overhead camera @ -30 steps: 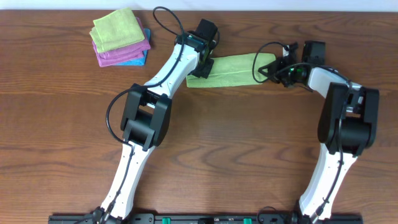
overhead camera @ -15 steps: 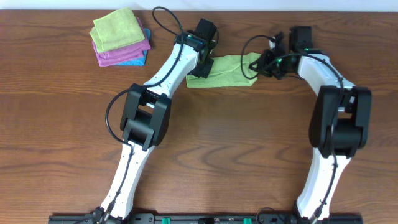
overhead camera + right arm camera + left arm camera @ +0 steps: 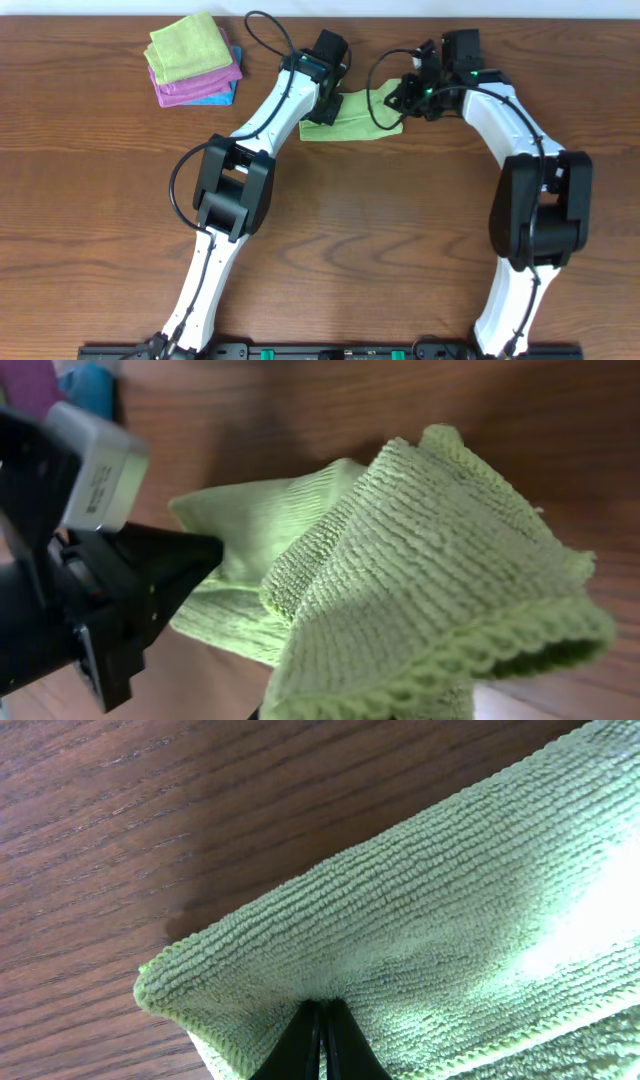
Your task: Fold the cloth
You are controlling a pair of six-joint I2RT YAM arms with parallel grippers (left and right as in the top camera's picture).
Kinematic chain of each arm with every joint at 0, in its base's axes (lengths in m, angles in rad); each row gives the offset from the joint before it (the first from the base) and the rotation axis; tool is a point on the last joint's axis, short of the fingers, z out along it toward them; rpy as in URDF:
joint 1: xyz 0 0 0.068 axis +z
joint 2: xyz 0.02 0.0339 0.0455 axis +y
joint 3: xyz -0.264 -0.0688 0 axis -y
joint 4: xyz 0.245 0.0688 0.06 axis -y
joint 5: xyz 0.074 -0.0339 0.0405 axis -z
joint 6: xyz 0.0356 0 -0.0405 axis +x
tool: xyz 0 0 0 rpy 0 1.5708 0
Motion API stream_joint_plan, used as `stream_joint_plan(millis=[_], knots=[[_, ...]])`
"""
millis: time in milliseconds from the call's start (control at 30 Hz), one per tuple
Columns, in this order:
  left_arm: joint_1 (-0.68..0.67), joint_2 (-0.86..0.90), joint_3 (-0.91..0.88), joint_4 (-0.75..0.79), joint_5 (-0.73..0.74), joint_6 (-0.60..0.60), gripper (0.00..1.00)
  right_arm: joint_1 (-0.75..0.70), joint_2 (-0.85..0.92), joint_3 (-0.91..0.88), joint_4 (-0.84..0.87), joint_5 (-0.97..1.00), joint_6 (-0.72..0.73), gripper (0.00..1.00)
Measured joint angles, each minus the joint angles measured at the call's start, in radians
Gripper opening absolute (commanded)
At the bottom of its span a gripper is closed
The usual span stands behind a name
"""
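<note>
The cloth (image 3: 352,122) lies between the tools — left tool (image 3: 324,102) pinches one end, right tool (image 3: 399,96) clamps the other.

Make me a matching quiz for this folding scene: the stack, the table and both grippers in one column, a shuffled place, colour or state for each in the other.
1. stack
2. left gripper
3. right gripper
4. table

A. shut on the right end of the cloth
B. brown wood
C. far left of the table
D. shut on the cloth's left end

Pairs: 1-C, 2-D, 3-A, 4-B
</note>
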Motion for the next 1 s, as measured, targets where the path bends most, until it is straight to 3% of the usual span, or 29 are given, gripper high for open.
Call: stream_joint_plan(millis=[333,1000], knots=[[0.000,-0.001,0.000,0.000,0.000,-0.007,0.06,0.120,0.000,0.000,-0.001,0.069,-0.024,0.01],[0.045,-0.011,0.000,-0.007,0.163,-0.033,0.06,0.149,0.000,0.000,0.021,0.150,-0.034,0.01]])
